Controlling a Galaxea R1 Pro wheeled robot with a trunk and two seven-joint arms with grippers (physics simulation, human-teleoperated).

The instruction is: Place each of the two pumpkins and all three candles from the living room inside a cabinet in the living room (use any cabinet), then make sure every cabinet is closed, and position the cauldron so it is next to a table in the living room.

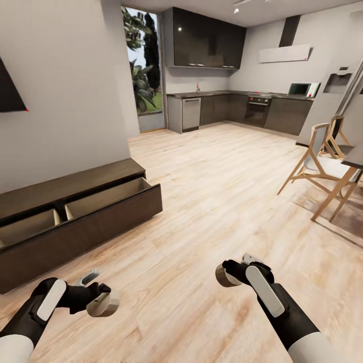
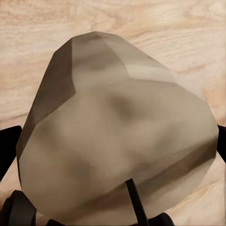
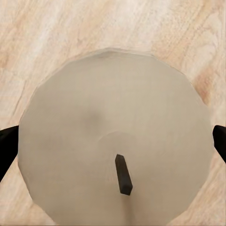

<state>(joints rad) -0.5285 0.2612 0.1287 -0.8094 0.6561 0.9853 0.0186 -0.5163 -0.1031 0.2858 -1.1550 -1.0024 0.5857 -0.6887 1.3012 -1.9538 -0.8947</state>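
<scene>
Candles sit one in each gripper: the left gripper (image 1: pixel 101 297) at seven o'clock is clamped on a tilted candle (image 1: pixel 104 304), the right gripper (image 1: pixel 233 274) at five o'clock grips another candle (image 1: pixel 225 276). At nine o'clock, the cabinet (image 1: pixel 75 222) has both drawers pulled open above the wood floor (image 1: pixel 212 201).

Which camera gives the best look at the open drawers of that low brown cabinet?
The head view: the cabinet stands at the left by the wall, both drawers pulled open, pale inside. The wrist views instead look at the floor and a candle held in each gripper: left, right.
</scene>
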